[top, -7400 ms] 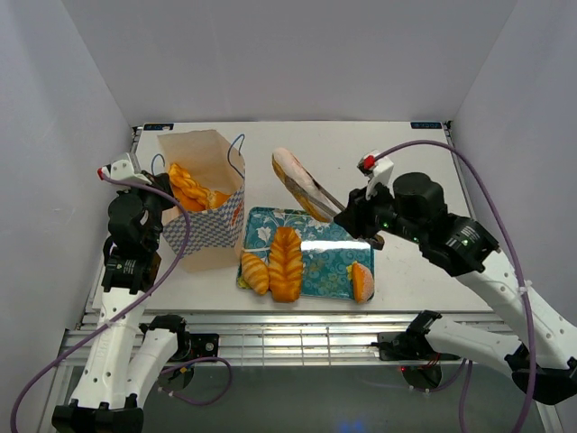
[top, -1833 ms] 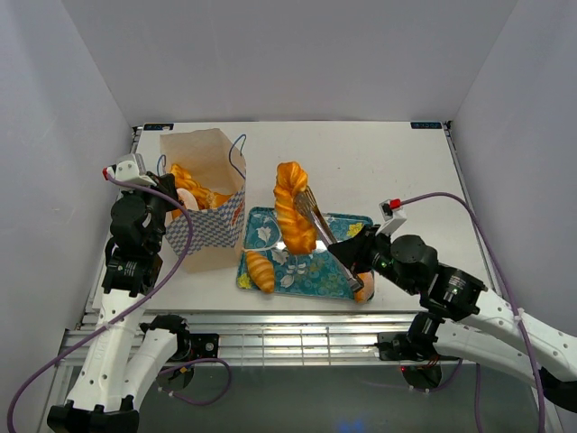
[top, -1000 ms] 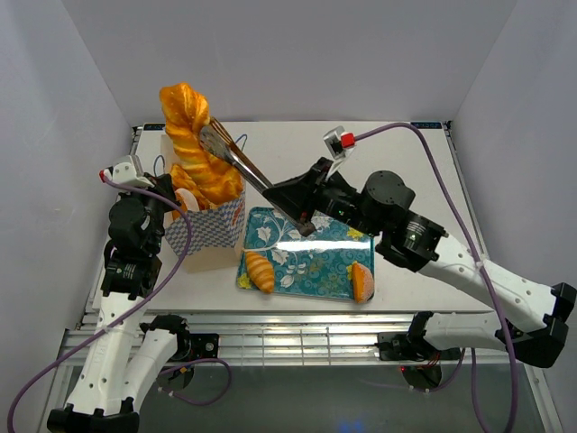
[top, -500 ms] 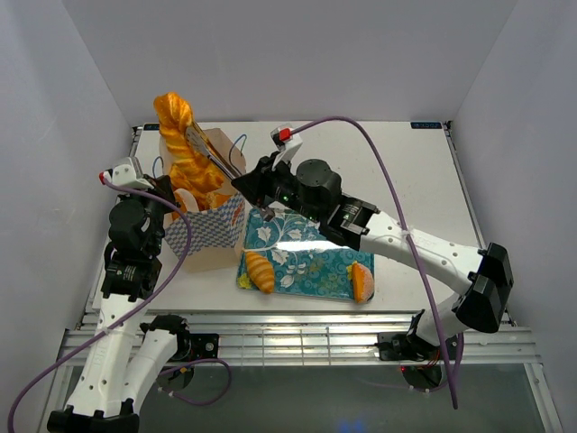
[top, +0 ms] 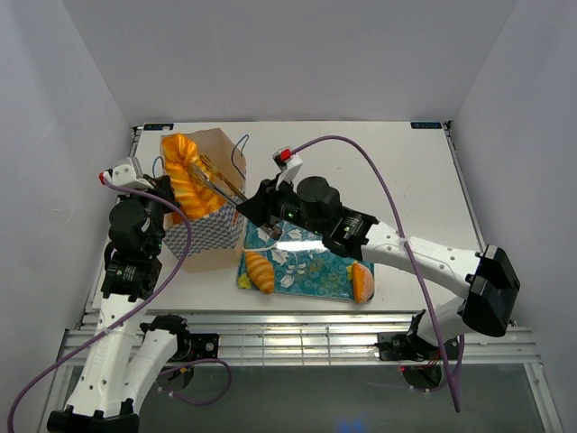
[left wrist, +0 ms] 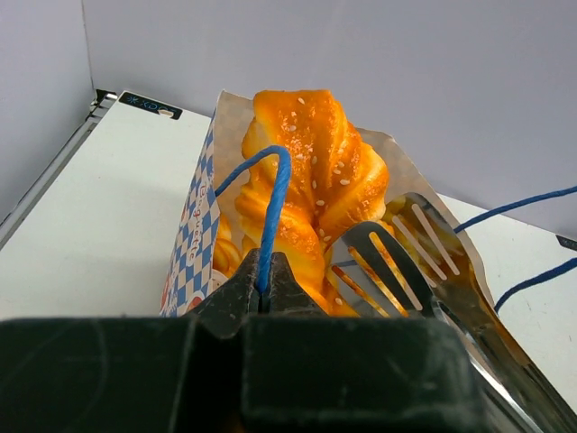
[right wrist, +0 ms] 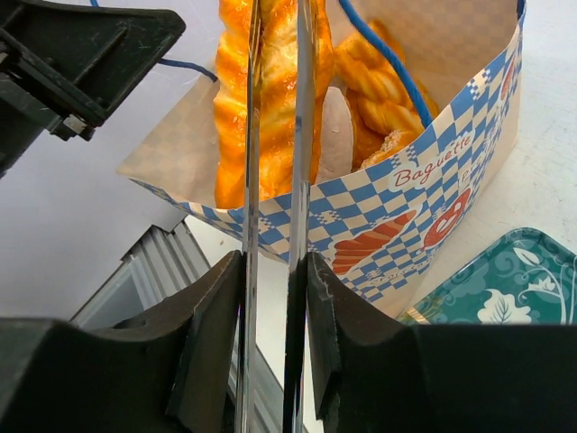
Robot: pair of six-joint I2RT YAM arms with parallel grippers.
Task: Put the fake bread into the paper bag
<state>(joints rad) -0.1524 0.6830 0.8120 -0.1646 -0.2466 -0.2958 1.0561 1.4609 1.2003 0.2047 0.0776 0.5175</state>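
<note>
Right gripper point(right wrist: 270, 271) is clamped on the handles of a pair of metal tongs point(left wrist: 389, 262), whose slotted blades reach down into the open mouth of the paper bag point(top: 209, 233). Straight ahead of it, the braided loaf point(left wrist: 306, 167) stands on end inside the bag, its long axis close to upright and roughly in line with the blades. Whether the blades grip it or stand free of it is hard to tell, though they look slightly parted. Left gripper point(left wrist: 266, 290) is pinched tight on the bag's blue cord handle point(left wrist: 276, 203), holding that side up. Judging by this, the tongs need to draw back along their own line, clear of the rim, toward the teal tray point(top: 315, 269), where a croissant point(top: 259, 271) and a second pastry point(top: 361, 281) lie nearer the right arm
</note>
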